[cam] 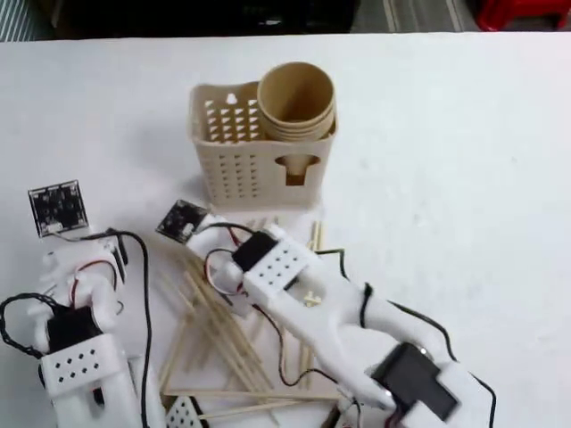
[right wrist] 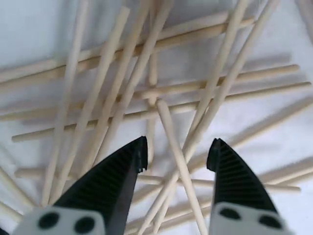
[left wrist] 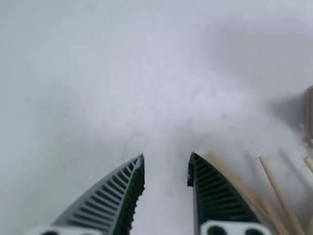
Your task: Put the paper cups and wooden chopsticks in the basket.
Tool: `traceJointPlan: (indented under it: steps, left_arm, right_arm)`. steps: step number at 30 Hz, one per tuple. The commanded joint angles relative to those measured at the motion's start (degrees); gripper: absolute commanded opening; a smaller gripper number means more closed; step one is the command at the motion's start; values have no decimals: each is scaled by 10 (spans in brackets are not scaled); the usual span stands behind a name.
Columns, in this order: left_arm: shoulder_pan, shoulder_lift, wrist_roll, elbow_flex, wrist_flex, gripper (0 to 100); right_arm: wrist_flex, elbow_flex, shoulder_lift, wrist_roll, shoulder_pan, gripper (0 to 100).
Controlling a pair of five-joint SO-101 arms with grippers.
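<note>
The stacked paper cups [cam: 296, 96] stand inside the basket [cam: 236, 165]. The wooden chopsticks [right wrist: 146, 46] lie crisscrossed on the white table [cam: 446, 178] just in front of it. The right gripper [right wrist: 177, 147] hangs over the pile with its jaws apart. The left gripper [left wrist: 167, 159], jaws also apart, is over the table beside the pile.

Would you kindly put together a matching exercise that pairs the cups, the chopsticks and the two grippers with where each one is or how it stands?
Things:
1. paper cups
2. wooden chopsticks
3. left gripper
4. right gripper

Places and states:
A. open over the crossed pile of sticks
B. stacked, standing in the basket
C. lying loose on the table in front of the basket
D. open over bare table, with sticks off to one side

Pairs: 1-B, 2-C, 3-D, 4-A.
</note>
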Motion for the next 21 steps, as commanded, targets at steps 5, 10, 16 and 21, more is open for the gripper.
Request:
traceJointPlan:
  steps: [5,10,16,21]
  left_arm:
    - [-6,-9,-5,-3,-11,159]
    - [-6,-9,-5,-3,-11,159]
    - [-6,-9,-6,-2,-11,159]
    - [-6,-9,-6,-2,-11,159]
  right_arm:
    - [-49,-26,62,4,32,210]
    - [-36,-47,85,4,45,64]
    - [7,-76,65,2,47,18]
    - [37,-72,-7,0,47,19]
